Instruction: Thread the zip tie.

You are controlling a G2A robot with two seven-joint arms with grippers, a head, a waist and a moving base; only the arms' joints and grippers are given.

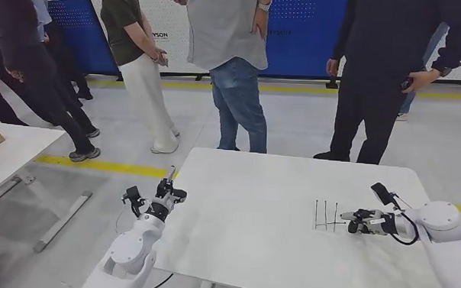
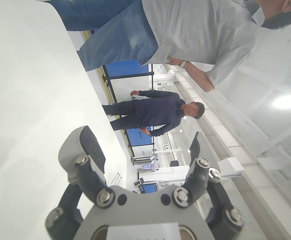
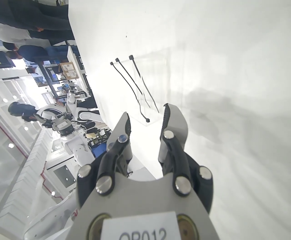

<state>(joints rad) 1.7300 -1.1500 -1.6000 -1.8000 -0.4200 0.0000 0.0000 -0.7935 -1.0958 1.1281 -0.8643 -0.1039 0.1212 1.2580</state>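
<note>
Table edges: the left end effector (image 2: 142, 141) is hanging at the left edge of the white table (image 1: 250, 236), and the right end effector (image 3: 147, 111) is hanging over the right part, inside the right edge.
Open room: a wide bare stretch of table is lying between the two arms, which are standing well apart.
Left end effector: its fingers are standing spread wide.
Right end effector: its fingers are standing spread, with the tips just beside the near end of the zip ties (image 3: 129, 77).
Zip ties, count: three black ones are lying side by side, and a fourth head is showing at the end nearest the right end effector. I cannot tell the full count.
Zip ties, place: they are resting at a clear, box-like holder that is standing on the right part of the table.
Room: a grey floor (image 1: 292, 123) with a yellow line (image 1: 107, 166) is stretching beyond the far edge. Blue panels (image 1: 303, 32) are standing at the back, and a second white table (image 1: 13, 148) is standing off to the left.
</note>
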